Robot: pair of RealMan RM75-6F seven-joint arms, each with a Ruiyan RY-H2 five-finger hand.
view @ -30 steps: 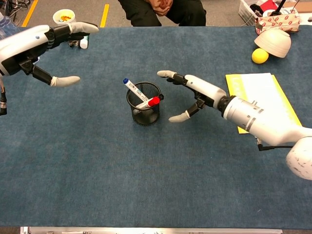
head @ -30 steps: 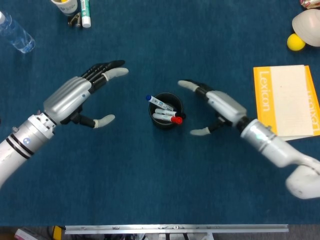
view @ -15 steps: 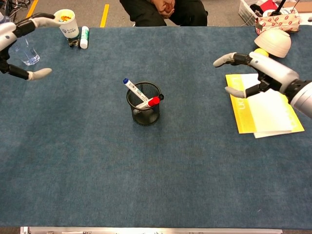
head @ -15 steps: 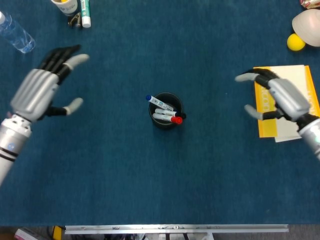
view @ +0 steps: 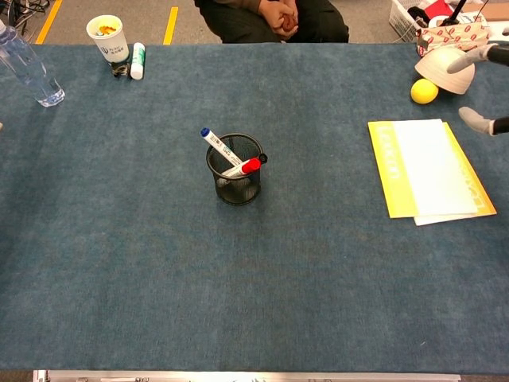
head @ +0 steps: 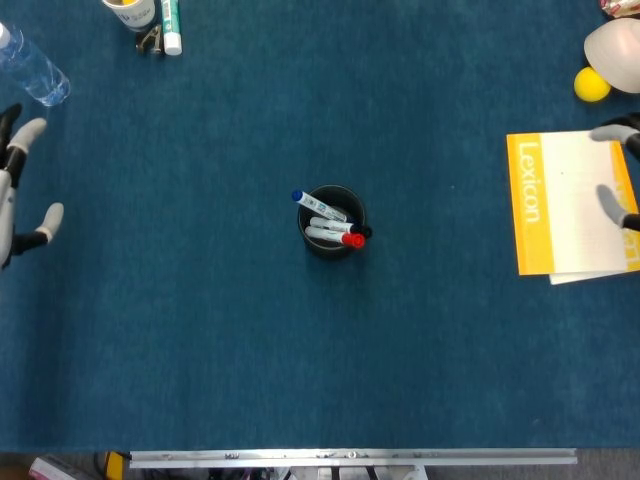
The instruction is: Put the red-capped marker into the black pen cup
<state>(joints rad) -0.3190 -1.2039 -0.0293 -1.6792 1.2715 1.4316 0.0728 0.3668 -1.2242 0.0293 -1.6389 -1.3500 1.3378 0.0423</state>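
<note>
The black mesh pen cup (head: 332, 222) (view: 235, 171) stands upright in the middle of the blue cloth. Inside it, the red-capped marker (head: 347, 239) (view: 247, 167) leans with its cap over the rim, beside a blue-capped marker (head: 312, 202) (view: 215, 144). My left hand (head: 5, 200) shows only at the far left edge of the head view, fingers apart and holding nothing. At the far right edge my right hand (head: 614, 206) (view: 477, 121) hovers over the yellow book, fingers spread and empty. Both hands are far from the cup.
A yellow book (head: 565, 200) (view: 425, 167) lies at the right, with a yellow ball (head: 592, 84) and an upturned white bowl (head: 615, 45) behind it. A water bottle (head: 35, 72), paper cup (view: 106, 36) and green-white tube (view: 137, 60) sit back left. A person sits beyond the table.
Both hands have drawn away from the cup, the left towards the left edge and the right towards the right edge. The cup and its markers have not moved.
</note>
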